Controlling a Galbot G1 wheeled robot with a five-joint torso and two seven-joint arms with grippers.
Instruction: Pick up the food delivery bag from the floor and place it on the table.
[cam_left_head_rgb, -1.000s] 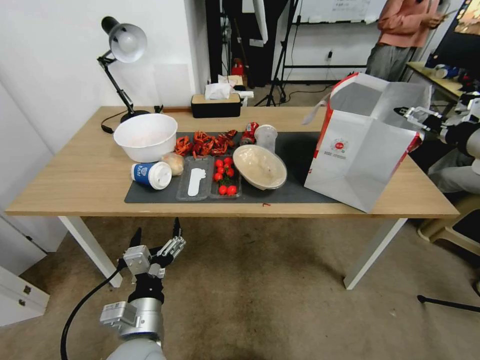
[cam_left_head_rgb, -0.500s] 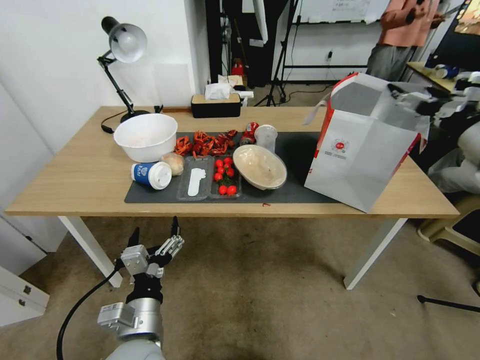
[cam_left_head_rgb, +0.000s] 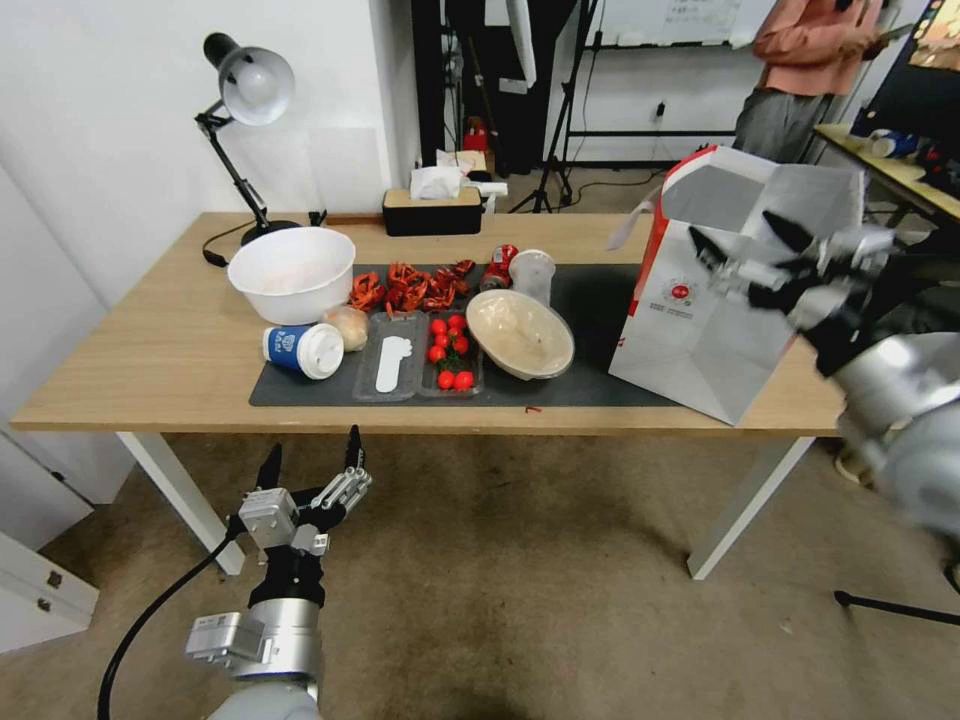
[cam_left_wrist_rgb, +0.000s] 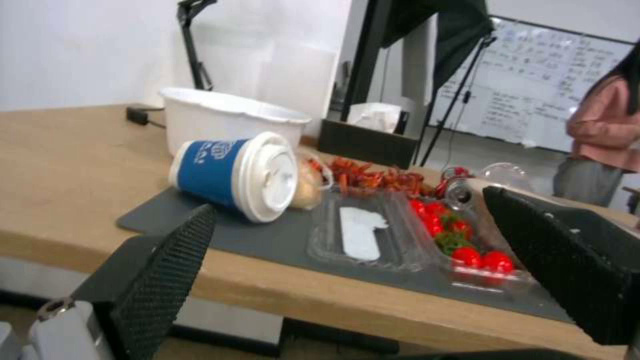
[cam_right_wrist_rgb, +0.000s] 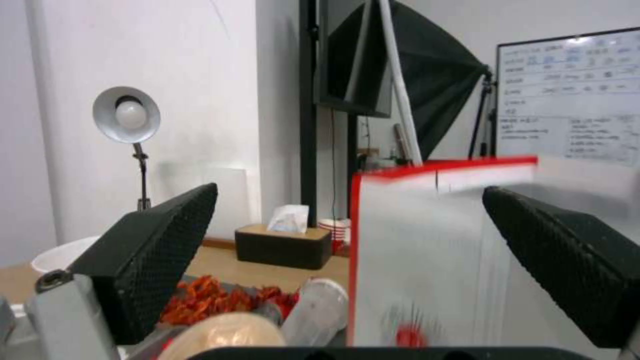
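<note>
The food delivery bag (cam_left_head_rgb: 700, 335) stands upright and open on the right end of the table (cam_left_head_rgb: 150, 370), white with red edges and a small red logo. My right gripper (cam_left_head_rgb: 745, 240) hovers open just in front of the bag's near right side, with nothing between its fingers. In the right wrist view the bag (cam_right_wrist_rgb: 427, 250) stands close ahead between the spread fingers (cam_right_wrist_rgb: 153, 250). My left gripper (cam_left_head_rgb: 313, 450) hangs open over the floor (cam_left_head_rgb: 520, 580), below the table's front edge. In the left wrist view its fingers (cam_left_wrist_rgb: 167, 260) frame the tabletop (cam_left_wrist_rgb: 67, 160).
On the dark mat (cam_left_head_rgb: 590, 300) lie a white bowl (cam_left_head_rgb: 290, 272), a tipped blue cup (cam_left_head_rgb: 300, 350), a tomato tray (cam_left_head_rgb: 450, 350), a beige bowl (cam_left_head_rgb: 520, 332) and red food scraps (cam_left_head_rgb: 410, 285). A lamp (cam_left_head_rgb: 245, 90) and tissue box (cam_left_head_rgb: 432, 210) stand behind.
My right arm has swung from the bag's far right rim round to its near side. The bag has stayed on the table. The left arm has barely moved.
</note>
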